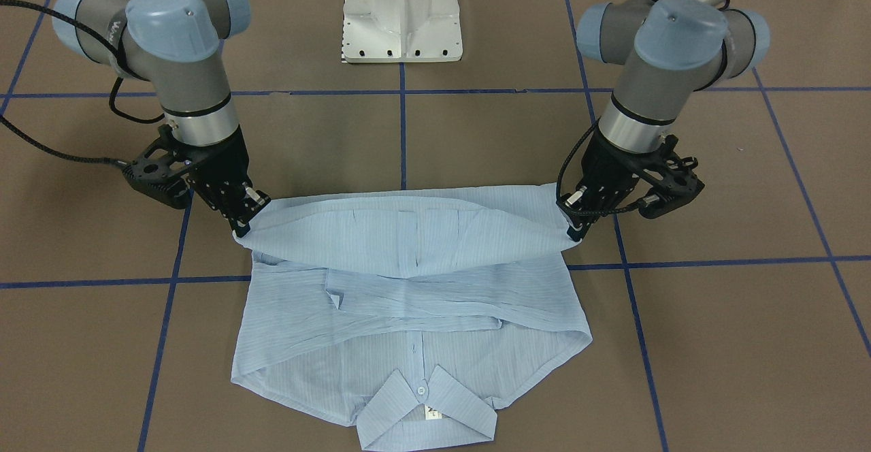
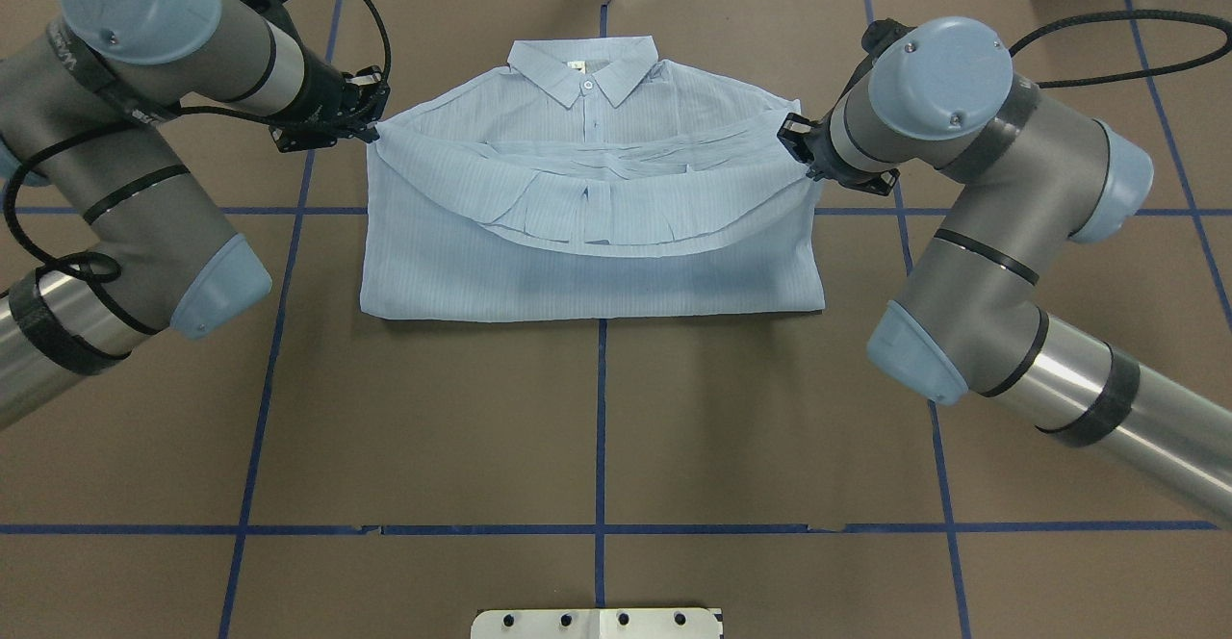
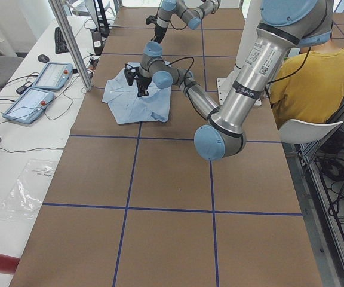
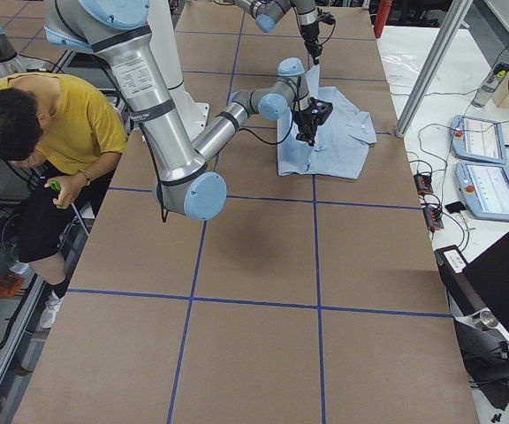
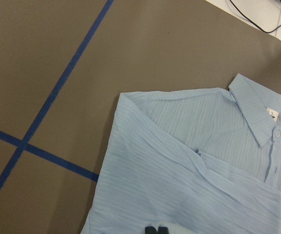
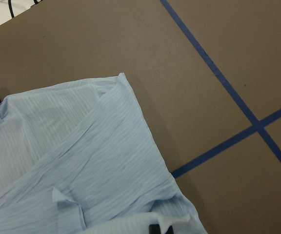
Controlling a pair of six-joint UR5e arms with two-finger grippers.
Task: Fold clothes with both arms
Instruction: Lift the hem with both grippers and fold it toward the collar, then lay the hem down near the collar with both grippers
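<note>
Reaching in from the left edge of the overhead view, the left arm [image 2: 125, 187] bends toward the upper left of the frame. There the left gripper [image 2: 371, 131] is clamped on one hem corner of the shirt [image 2: 592, 273].

The shirt lies in the upper middle of that frame on the brown table [image 2: 597, 427], between blue tape lines [image 2: 601, 408]. Its collar [image 2: 582, 66] is toward the top edge, with the neck label [image 2: 576, 65] and a white button [image 2: 587, 87] showing. Its lower edge is a straight fold across the frame. The hem [image 2: 587, 240] is doubled back over the body and held up at both ends, sagging in a shallow arc across the middle. Bands of folded sleeve [image 2: 597, 153] cross the chest just below the collar.

At the shirt's right side, the right gripper [image 2: 804, 163] is pinched closed on the other hem corner. The right arm [image 2: 982, 264] runs down to the lower right corner.

In the front-facing view the sides swap: the right gripper [image 1: 241, 231] sits at middle left and the left gripper [image 1: 575, 234] at middle right, each touching a raised corner.

At the bottom edge of each wrist view, black fingertips [image 5: 151, 229] [image 6: 154, 228] press together with pale cloth around them.

A white pedestal base [image 2: 597, 623] sits at bottom centre of the overhead view.
</note>
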